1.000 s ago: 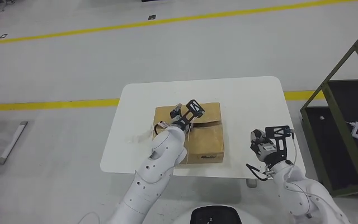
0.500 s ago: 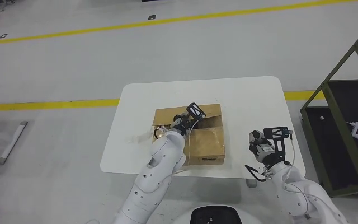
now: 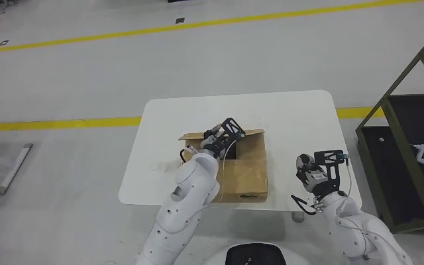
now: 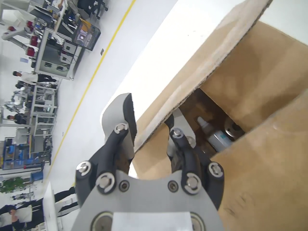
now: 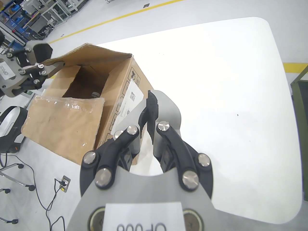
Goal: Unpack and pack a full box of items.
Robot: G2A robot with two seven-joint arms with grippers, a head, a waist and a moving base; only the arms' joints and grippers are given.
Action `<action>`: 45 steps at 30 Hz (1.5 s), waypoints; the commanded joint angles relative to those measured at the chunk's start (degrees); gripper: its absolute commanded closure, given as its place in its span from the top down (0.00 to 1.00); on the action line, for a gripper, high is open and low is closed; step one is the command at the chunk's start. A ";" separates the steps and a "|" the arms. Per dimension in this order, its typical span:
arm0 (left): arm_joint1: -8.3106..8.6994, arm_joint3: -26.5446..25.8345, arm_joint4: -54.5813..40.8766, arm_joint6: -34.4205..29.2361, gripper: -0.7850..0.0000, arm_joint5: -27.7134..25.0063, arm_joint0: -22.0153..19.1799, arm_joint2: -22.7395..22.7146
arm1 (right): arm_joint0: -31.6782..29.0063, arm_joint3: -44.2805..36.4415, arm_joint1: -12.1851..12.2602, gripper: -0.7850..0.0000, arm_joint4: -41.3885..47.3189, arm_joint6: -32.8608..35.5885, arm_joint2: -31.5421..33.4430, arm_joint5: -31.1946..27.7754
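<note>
left gripper (image 4: 150,118), fingers opening around the flap (image 4: 216,56), had swung the box (image 3: 252,175) open; right gripper (image 5: 151,111) fingers sat together.

A white table (image 3: 291,112) with rounded corners carries a brown cardboard box (image 3: 248,179) set toward its 6 o'clock edge. The box's flap (image 3: 252,134) on the 12 o'clock side stands raised, with a dark gap into the box just in front of it, while the nearer flap lies flat. The left claw (image 3: 230,128) sits at the raised flap's edge. The right claw (image 3: 331,158) hangs over bare table at the box's 3 o'clock, apart from it. On the grey floor a yellow line (image 3: 199,24) runs past at 12 o'clock, and a dark green frame (image 3: 391,132) stands at the table's 3 o'clock.
</note>
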 commanded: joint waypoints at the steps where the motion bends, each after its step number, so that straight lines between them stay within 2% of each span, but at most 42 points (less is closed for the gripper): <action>1: -0.42 2.40 1.03 1.20 1.00 1.28 -2.47 0.59 | -0.10 -0.10 0.02 0.00 -0.03 -0.06 0.04 0.04; 11: -3.08 15.16 2.91 4.28 1.00 7.26 -11.77 4.66 | -1.27 -0.68 0.10 0.00 0.05 -0.68 0.55 0.47; 23: -6.63 28.09 2.43 2.83 1.00 14.13 -17.90 8.27 | -1.65 -0.56 0.17 0.00 0.33 -0.69 0.70 0.66; 31: -8.07 32.71 2.46 2.46 1.00 15.60 -19.32 8.72 | -1.10 -0.11 0.24 0.00 0.46 -0.43 0.94 0.47; 40: -9.00 35.02 2.83 2.70 1.00 15.49 -19.64 8.24 | -0.31 0.48 0.22 0.00 1.04 -0.47 0.67 0.67; 43: -9.07 34.73 2.34 2.29 1.00 15.30 -19.45 7.26 | -0.16 0.64 0.14 0.00 2.54 -0.74 0.66 0.90; 45: -8.99 33.97 2.63 2.27 1.00 14.86 -19.16 6.66 | -0.13 0.51 -0.21 0.00 9.94 -1.26 0.85 1.33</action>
